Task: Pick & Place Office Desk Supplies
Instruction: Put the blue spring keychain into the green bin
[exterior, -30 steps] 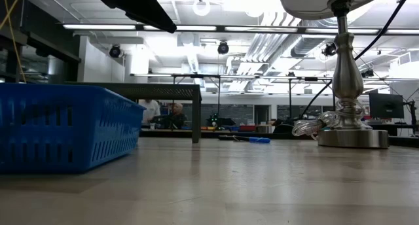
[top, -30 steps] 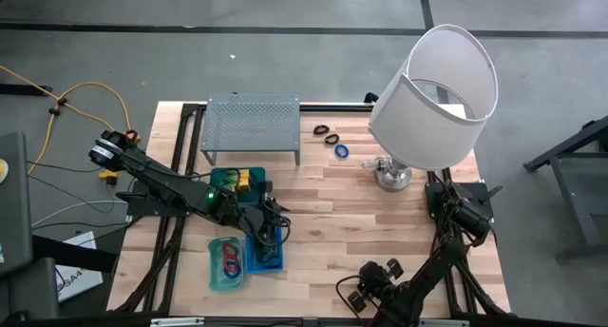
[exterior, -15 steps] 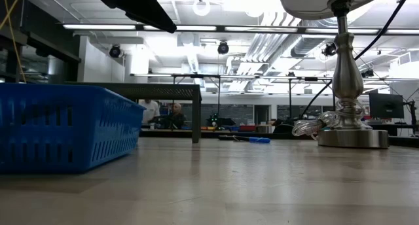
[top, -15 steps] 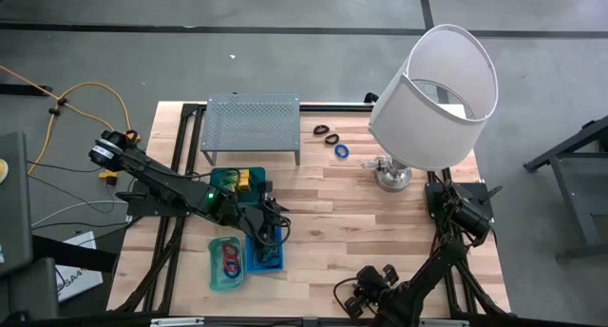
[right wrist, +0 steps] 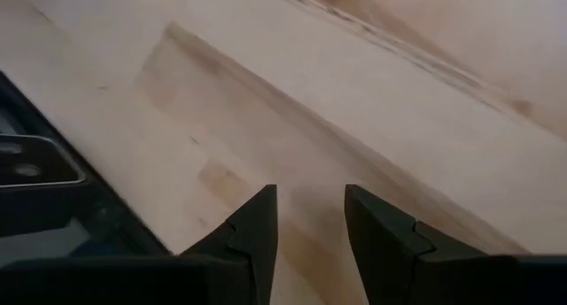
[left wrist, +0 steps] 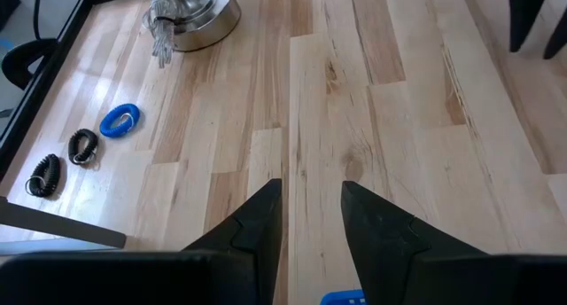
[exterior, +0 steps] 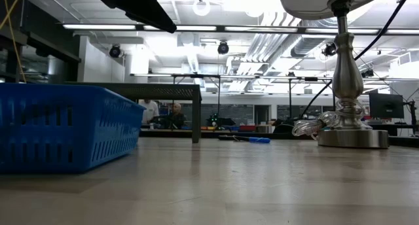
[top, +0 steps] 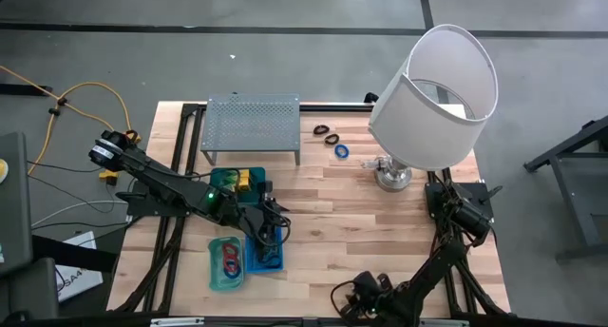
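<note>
The left gripper [top: 270, 234] hangs over the blue slotted plastic tray [top: 266, 259], its dark fingers [left wrist: 257, 218] parted a little with nothing between them. Well ahead of it on the pale wood table [left wrist: 399, 119] lie a blue ring [left wrist: 119, 120] and two black coiled loops [left wrist: 82, 145], near the lamp's shiny metal base [left wrist: 193, 14]. Red rings [top: 229, 260] sit in the green tray [top: 224, 278] just beside it. The right gripper [top: 353, 298], likewise slightly parted and empty, has slid further toward the table's near edge.
</note>
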Available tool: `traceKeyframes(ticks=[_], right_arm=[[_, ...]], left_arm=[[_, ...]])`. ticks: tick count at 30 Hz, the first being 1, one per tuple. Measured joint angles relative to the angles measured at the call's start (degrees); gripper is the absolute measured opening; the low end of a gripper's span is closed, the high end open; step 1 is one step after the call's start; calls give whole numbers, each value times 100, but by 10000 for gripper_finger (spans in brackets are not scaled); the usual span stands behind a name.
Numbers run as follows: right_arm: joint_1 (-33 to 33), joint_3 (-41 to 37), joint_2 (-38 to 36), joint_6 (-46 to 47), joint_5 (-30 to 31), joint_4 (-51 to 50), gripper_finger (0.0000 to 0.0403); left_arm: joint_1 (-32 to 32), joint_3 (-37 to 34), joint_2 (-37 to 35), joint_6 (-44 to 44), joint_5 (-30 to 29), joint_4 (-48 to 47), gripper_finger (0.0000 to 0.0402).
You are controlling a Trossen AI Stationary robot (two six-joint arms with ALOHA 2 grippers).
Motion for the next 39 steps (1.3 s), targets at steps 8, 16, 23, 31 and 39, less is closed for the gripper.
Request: traceKeyframes(ticks=[8,16,23,31,39], right_arm=[[-72,0,0,-474,204,292,120],[32,-2,-57,-2994,1503,1447,120],[433,-2,-227,-5444,3215,2733,120],[806,-2,-227,-7905,3408,4967,120],[961,0,-229,-10672,2203,7238,120]], left_arm=[[-19,0,0,0,27,-2,112],[-19,0,0,0,94,-2,112],[-19,0,0,0,114,-4,112],[-19,0,0,0,112,-3,112],[-19,0,0,0,111,-4,112]])
